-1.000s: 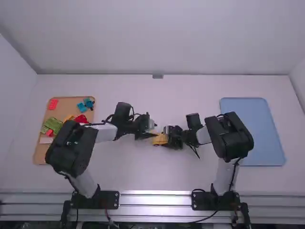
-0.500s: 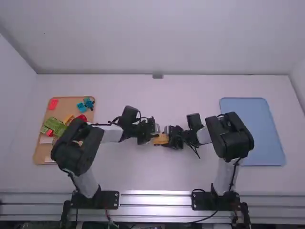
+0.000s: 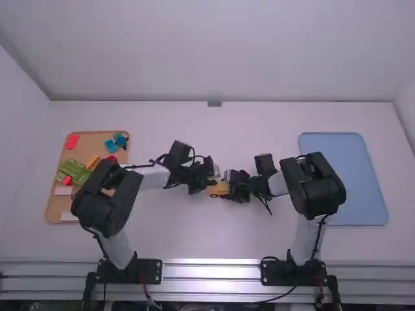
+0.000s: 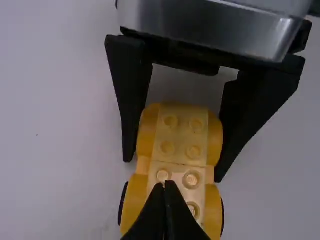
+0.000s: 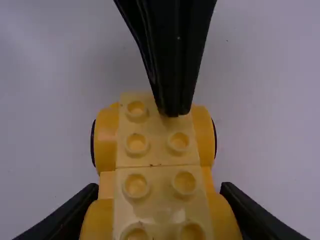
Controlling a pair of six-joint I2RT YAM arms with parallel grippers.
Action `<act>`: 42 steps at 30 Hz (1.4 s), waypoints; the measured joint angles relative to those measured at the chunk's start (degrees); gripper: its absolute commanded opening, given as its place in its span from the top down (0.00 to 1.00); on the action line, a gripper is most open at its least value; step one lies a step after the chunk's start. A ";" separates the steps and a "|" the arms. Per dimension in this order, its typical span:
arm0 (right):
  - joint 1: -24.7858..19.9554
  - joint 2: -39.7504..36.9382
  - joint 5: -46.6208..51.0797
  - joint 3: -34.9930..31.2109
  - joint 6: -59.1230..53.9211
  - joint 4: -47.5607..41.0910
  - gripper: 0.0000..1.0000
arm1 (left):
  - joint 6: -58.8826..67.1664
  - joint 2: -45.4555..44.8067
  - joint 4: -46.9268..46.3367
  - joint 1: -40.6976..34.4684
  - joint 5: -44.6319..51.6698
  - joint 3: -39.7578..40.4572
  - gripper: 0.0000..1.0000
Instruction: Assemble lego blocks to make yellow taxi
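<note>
Yellow car base [image 4: 182, 145] clasped by right gripper [image 3: 229, 186]; left gripper [image 3: 211, 184] held at its studs, fingers pressed together, empty

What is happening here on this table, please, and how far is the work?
The right gripper holds a yellow car body by its sides, with its studs showing. The left gripper, its fingers together, points down at the studs at one end, perhaps to press them; I cannot tell whether it pushes. More blocks lie on the brown tray, so the taxi is probably unfinished.
</note>
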 measured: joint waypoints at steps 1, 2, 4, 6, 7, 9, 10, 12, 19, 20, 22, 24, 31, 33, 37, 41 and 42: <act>0.00 0.02 -0.02 -0.04 -0.26 0.11 0.34 | -0.13 -0.17 -0.17 0.00 -0.07 0.02 0.98; 0.09 0.02 -0.13 -0.04 -0.50 0.20 0.32 | -0.24 -0.37 -0.46 0.00 -0.17 0.09 0.98; 0.24 0.00 -0.11 -0.04 -0.90 0.55 0.31 | -0.28 -0.92 -1.14 0.07 -0.81 0.28 0.98; 0.39 0.00 -0.13 -0.07 -1.09 1.11 0.22 | -0.76 -2.80 -2.38 0.76 -2.38 0.28 0.98; 0.37 0.00 -0.15 -0.07 -1.27 1.44 0.21 | -0.85 -3.28 -2.43 0.92 -2.51 0.28 0.98; 0.44 0.00 -0.15 -0.04 -1.25 1.70 0.04 | -1.42 -7.74 -2.75 2.47 -3.15 0.90 0.28; 0.44 0.00 -0.24 -0.02 -1.36 1.70 0.01 | -2.01 -9.88 -2.75 3.21 -3.37 1.44 0.01; 0.39 0.00 -0.26 0.11 -0.59 1.60 0.01 | -4.00 -14.51 -2.58 4.94 -4.09 2.86 0.01; -1.11 -3.04 0.13 2.80 2.19 -9.73 0.01 | -17.53 -28.26 -2.43 10.43 -12.59 4.92 0.02; -1.68 -5.64 0.33 2.95 1.31 -13.86 0.01 | -20.90 -30.01 -2.56 11.10 -14.71 4.92 0.01; -2.34 -9.42 0.83 3.21 -0.24 -19.10 0.01 | -25.07 -31.98 -3.76 11.72 -17.33 4.92 0.01; -3.39 -17.44 2.86 4.04 -2.43 -28.00 0.01 | -31.28 -35.67 -8.39 12.63 -22.10 4.92 0.01; -4.68 -34.32 6.91 6.40 -1.16 -27.45 0.01 | -40.09 -45.16 -17.64 13.14 -34.49 4.70 0.01; -4.66 -36.59 7.61 6.54 3.19 -21.35 0.01 | -45.22 -48.09 -20.17 13.16 -39.04 4.70 0.01; -4.66 -37.22 7.43 6.84 10.43 -13.86 0.01 | -54.55 -53.57 -28.55 13.16 -48.41 4.72 0.01; -4.68 -37.13 4.66 7.32 14.67 -12.22 0.01 | -61.11 -56.65 -36.87 13.22 -56.39 5.27 0.01; -4.66 -36.70 2.75 8.26 16.48 -12.09 0.01 | -64.11 -57.44 -39.69 13.73 -60.04 5.77 0.01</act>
